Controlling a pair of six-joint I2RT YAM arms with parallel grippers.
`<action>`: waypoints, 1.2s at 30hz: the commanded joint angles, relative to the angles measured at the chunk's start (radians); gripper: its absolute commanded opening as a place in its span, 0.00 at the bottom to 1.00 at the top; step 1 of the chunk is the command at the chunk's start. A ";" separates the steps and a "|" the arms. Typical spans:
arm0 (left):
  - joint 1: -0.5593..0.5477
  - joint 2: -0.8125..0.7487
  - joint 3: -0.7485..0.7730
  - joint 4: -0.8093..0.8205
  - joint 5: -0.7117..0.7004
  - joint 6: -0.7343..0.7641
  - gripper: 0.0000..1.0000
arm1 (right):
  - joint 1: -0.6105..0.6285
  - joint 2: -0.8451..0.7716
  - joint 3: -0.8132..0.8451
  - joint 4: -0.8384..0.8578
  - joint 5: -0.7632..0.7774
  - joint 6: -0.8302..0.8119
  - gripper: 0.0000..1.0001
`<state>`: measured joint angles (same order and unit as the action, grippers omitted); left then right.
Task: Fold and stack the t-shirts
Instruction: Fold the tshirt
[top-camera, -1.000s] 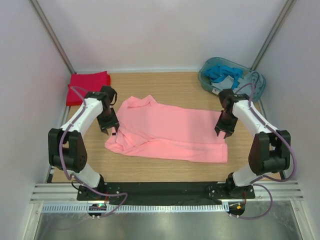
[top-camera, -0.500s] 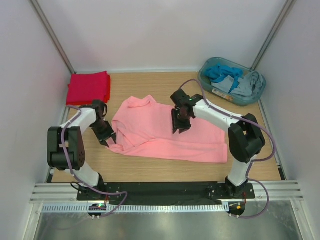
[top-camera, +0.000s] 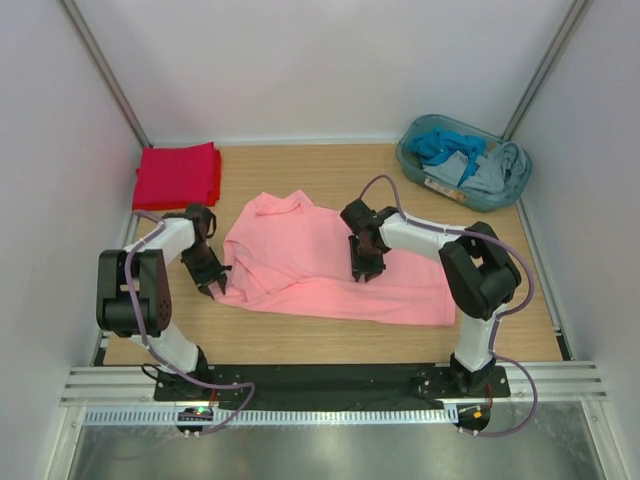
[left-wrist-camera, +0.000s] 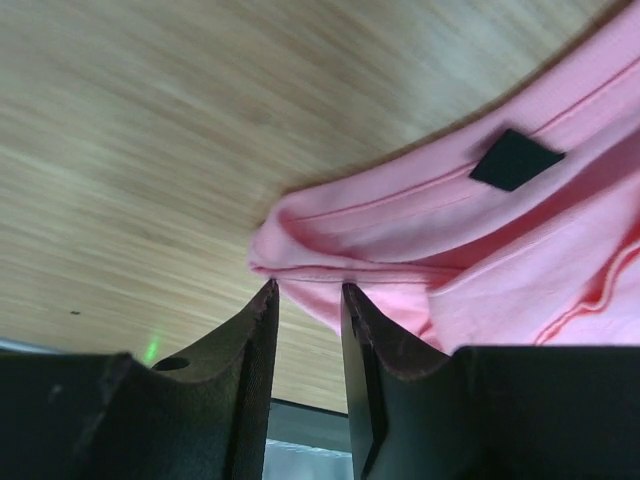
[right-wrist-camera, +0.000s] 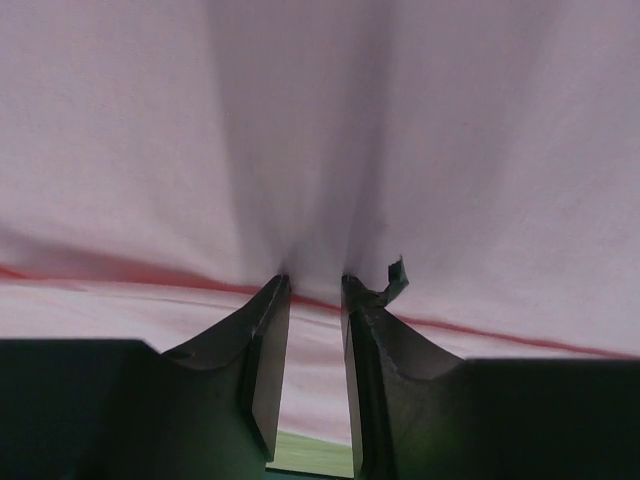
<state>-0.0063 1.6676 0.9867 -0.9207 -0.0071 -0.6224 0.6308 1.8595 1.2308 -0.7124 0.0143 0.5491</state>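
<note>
The salmon-pink t-shirt (top-camera: 330, 260) lies spread across the middle of the wooden table. My left gripper (top-camera: 213, 283) is at its left end; in the left wrist view the narrow jaws (left-wrist-camera: 307, 290) stand part open at the folded hem of the shirt (left-wrist-camera: 520, 260) near the dark neck label (left-wrist-camera: 515, 158). My right gripper (top-camera: 363, 270) is down on the shirt's middle; in the right wrist view it (right-wrist-camera: 313, 280) stands part open on the pink cloth (right-wrist-camera: 320, 120), with creases running up from the tips. The bright red t-shirt (top-camera: 178, 175) lies folded at the back left.
A teal basket (top-camera: 410, 165) with blue and grey clothes stands at the back right. White walls close in the table on three sides. The black arm-base rail runs along the near edge.
My right gripper swung from the shirt's right end to its middle and came down onto the cloth. My left gripper moved a little nearer and lower at the shirt's left edge.
</note>
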 joint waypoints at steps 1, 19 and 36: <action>0.002 -0.092 -0.028 -0.044 -0.082 -0.028 0.34 | 0.000 -0.019 -0.036 0.039 0.076 0.020 0.34; 0.002 -0.163 -0.039 0.095 0.133 0.108 0.41 | 0.150 0.000 0.225 0.062 0.056 -0.099 0.36; 0.120 -0.091 -0.057 0.075 0.164 -0.065 0.39 | 0.421 0.233 0.426 0.243 0.030 -0.350 0.39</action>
<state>0.1017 1.6020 0.9146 -0.8318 0.1596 -0.6453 1.0084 2.0617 1.6085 -0.4767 -0.0071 0.2363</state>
